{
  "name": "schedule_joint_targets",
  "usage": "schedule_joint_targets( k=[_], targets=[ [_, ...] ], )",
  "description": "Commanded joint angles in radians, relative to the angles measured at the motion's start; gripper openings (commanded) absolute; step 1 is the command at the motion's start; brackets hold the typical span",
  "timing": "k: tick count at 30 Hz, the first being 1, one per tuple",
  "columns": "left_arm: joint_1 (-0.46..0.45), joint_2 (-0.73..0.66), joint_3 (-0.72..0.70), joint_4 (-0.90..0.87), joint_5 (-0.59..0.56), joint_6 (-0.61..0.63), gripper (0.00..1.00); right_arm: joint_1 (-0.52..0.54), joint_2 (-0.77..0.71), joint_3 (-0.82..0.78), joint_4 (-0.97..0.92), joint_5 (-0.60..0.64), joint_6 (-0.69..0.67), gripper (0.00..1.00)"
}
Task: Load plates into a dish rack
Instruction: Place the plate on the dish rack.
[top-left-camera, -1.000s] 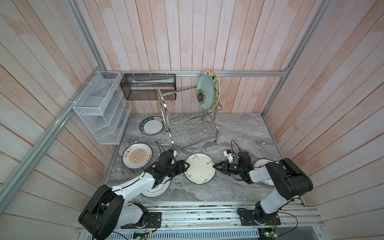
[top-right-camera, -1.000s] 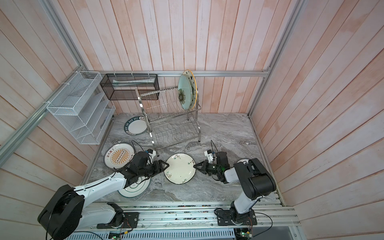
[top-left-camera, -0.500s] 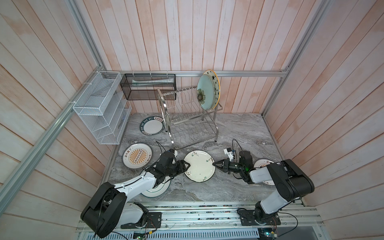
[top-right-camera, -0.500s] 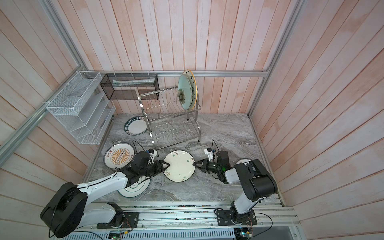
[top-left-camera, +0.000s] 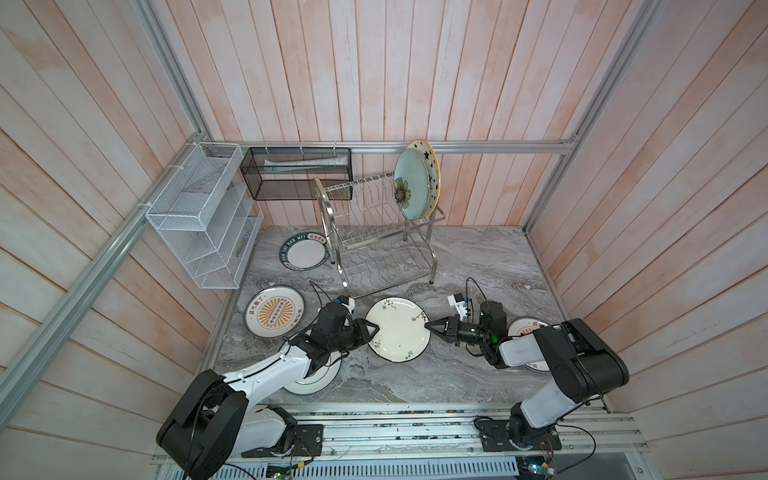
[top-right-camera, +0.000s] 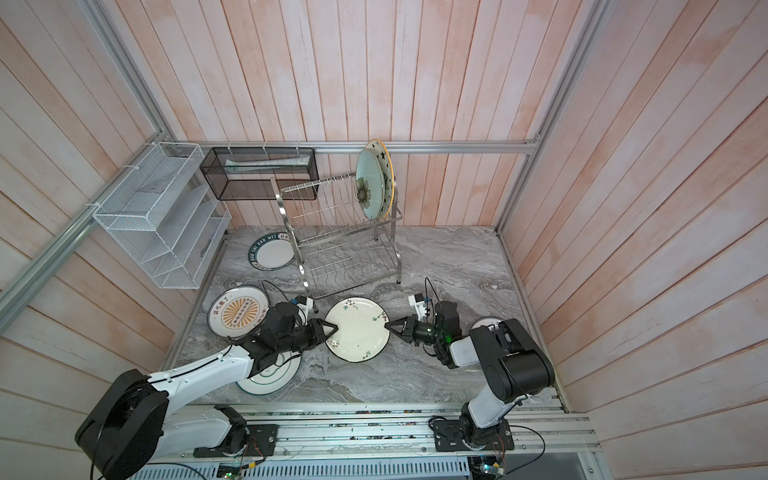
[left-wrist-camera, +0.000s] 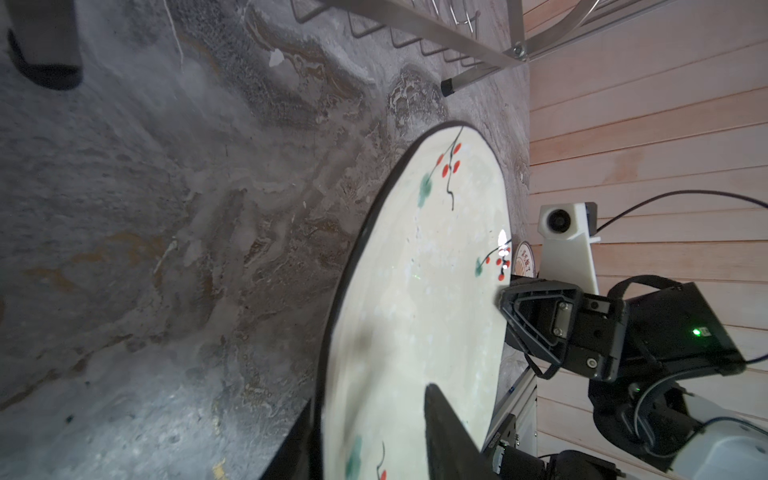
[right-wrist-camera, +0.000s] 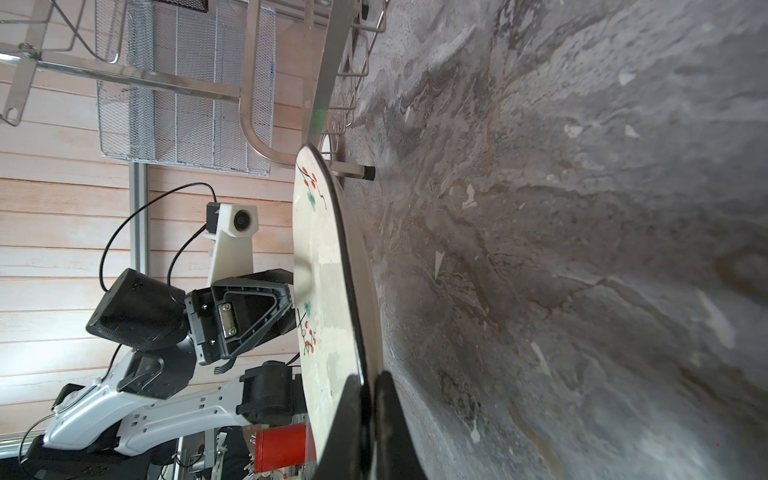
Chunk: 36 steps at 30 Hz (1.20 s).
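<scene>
Dish rack (top-left-camera: 386, 266): 2-tier steel wire, back-centre of desk (top-left-camera: 478, 266). Top tier, right end: pale blue flower plate (top-left-camera: 409, 189) upright, star plate (top-left-camera: 429, 164) just behind it. Flat on desk: lettered-rim plate (top-left-camera: 305, 252) back left by rack, sunburst plate (top-left-camera: 274, 318) at left edge, ringed plate (top-left-camera: 316, 380) front left, part-hidden plate (top-left-camera: 525, 328) nr right edge. Cream berry plate (top-left-camera: 397, 328) mid-desk, just in front of rack.

Even soft light, faint shadows; wide-angle bowing at edges; glare on plate (left-wrist-camera: 415, 299).

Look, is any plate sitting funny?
Yes. The berry plate is tilted, not flat on the table. The right hand pinches one rim, and the left hand straddles the opposite rim.
</scene>
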Motion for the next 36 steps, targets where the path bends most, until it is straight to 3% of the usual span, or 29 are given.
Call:
schedule_joint_targets(
  k=[1, 22, 25, 30, 36],
  targets=[
    [-0.004, -0.014, -0.011, 0.028, -0.012, -0.001, 0.39, 0.008, -0.019, 0.01, 0.134, -0.063, 0.039, 0.0],
    [-0.005, -0.03, -0.028, 0.049, -0.034, -0.026, 0.16, 0.03, -0.014, 0.027, 0.146, -0.062, 0.054, 0.0],
    [-0.005, -0.027, -0.029, 0.056, -0.03, -0.022, 0.06, 0.033, -0.015, 0.027, 0.145, -0.063, 0.055, 0.0],
    [-0.004, -0.014, -0.03, 0.077, -0.008, -0.022, 0.0, 0.036, -0.015, 0.028, 0.148, -0.063, 0.058, 0.0],
    [-0.005, -0.022, -0.037, 0.121, 0.015, -0.019, 0.0, 0.037, -0.015, 0.029, 0.154, -0.067, 0.066, 0.03]
  ],
)
